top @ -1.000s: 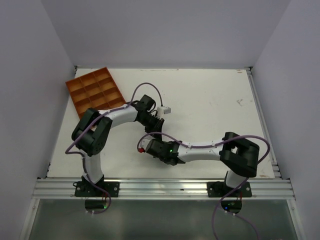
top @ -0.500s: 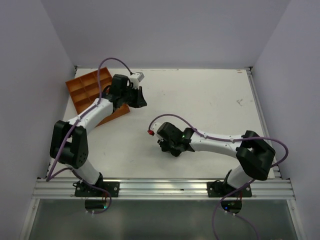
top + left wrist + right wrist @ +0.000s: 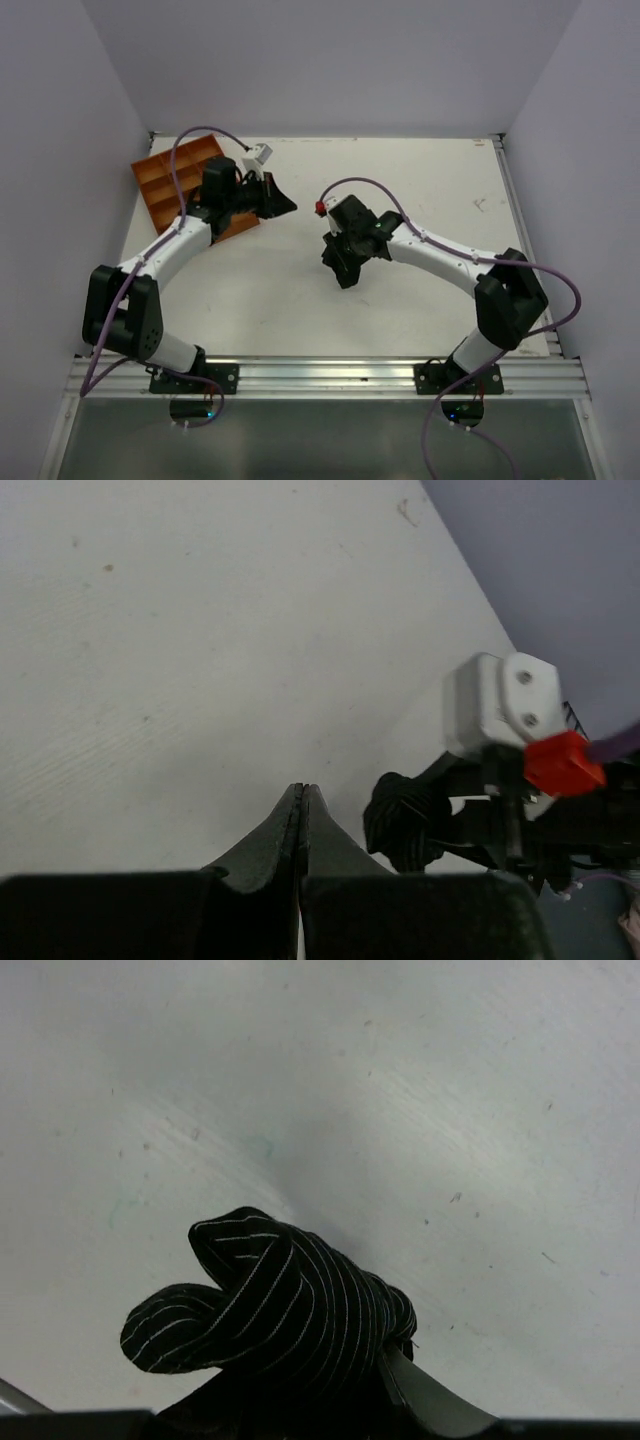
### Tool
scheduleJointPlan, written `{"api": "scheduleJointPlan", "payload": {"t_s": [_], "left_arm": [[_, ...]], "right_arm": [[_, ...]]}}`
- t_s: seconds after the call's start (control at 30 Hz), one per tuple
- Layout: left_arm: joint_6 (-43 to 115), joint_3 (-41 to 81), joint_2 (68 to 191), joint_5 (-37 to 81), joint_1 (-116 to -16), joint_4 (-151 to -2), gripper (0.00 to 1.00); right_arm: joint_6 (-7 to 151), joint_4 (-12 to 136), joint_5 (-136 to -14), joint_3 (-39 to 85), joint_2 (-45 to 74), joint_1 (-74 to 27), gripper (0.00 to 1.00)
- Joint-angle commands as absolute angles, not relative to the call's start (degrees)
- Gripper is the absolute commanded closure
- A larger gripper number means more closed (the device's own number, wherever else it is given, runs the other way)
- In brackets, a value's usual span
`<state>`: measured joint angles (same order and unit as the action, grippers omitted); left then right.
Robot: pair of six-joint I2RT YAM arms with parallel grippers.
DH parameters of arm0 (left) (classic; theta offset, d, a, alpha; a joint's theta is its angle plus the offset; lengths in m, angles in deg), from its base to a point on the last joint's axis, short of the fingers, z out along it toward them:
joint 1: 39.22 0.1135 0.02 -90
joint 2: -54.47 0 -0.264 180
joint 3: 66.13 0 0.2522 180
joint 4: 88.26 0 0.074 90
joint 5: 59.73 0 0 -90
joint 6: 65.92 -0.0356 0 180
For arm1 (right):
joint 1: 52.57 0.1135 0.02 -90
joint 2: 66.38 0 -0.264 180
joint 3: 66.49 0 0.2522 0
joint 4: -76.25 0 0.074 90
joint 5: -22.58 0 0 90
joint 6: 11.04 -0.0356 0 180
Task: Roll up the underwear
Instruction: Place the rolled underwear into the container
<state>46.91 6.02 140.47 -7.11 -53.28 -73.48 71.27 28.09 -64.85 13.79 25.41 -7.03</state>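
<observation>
The right gripper grips the rolled underwear mid frame and is lifting it to bring it to the left gripper. The left gripper is pinched closed, empty.

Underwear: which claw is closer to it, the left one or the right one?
Right. The right claw grips the rolled underwear itself. The left claw, shut and empty, sits well off to the underwear's left, near the orange tray.
</observation>
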Motion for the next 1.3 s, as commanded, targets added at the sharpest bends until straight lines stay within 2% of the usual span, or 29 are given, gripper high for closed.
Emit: {"api": "scheduleJointPlan", "payload": {"t_s": [0.0, 0.07, 0.2, 0.23, 0.33, 0.43, 0.73, 0.97, 1.0, 1.17, 1.27], "left_arm": [[50.2, 2.7, 137.4, -11.0, -59.9, -82.5, 1.00], [53.9, -2.1, 137.1, -12.3, -64.7, -87.7, 1.00], [61.1, -8.2, 135.9, -11.5, -68.0, -96.9, 0.99], [61.4, -9.9, 135.6, -10.3, -68.2, -97.6, 0.87], [58.7, -8.0, 135.7, -7.7, -68.2, -93.7, 0.82], [57.0, -6.8, 135.6, -6.2, -68.2, -90.3, 0.73], [53.9, -5.9, 135.4, -4.6, -68.2, -85.2, 0.71], [49.4, -0.7, 132.8, -8.0, -68.1, -77.8, 0.63], [49.0, 0.3, 131.8, -8.7, -68.1, -77.1, 0.59], [45.8, 4.1, 128.6, -9.1, -67.5, -67.8, 0.57], [46.8, 5.7, 126.5, -12.6, -65.5, -66.2, 0.50]], "right_arm": [[63.9, 20.6, -66.7, 21.4, 29.1, -8.9, 1.00], [62.5, 19.3, -67.2, 24.6, 30.0, -9.3, 1.00], [59.9, 15.1, -68.8, 30.6, 33.0, -9.7, 1.00], [59.7, 14.7, -69.4, 32.1, 33.7, -9.9, 1.00], [59.4, 13.1, -70.3, 34.1, 34.7, -10.4, 1.00], [59.2, 11.6, -71.0, 35.3, 34.8, -10.6, 1.00], [60.8, 10.5, -77.6, 37.0, 31.4, -10.7, 1.00], [61.5, 10.6, -82.1, 33.7, 26.1, -10.6, 1.00], [61.6, 10.6, -82.7, 33.2, 25.0, -10.7, 1.00], [63.0, 8.8, -86.7, 32.9, 22.2, -10.8, 1.00], [62.5, 9.1, -90.5, 31.3, 19.9, -10.8, 1.00]]}}
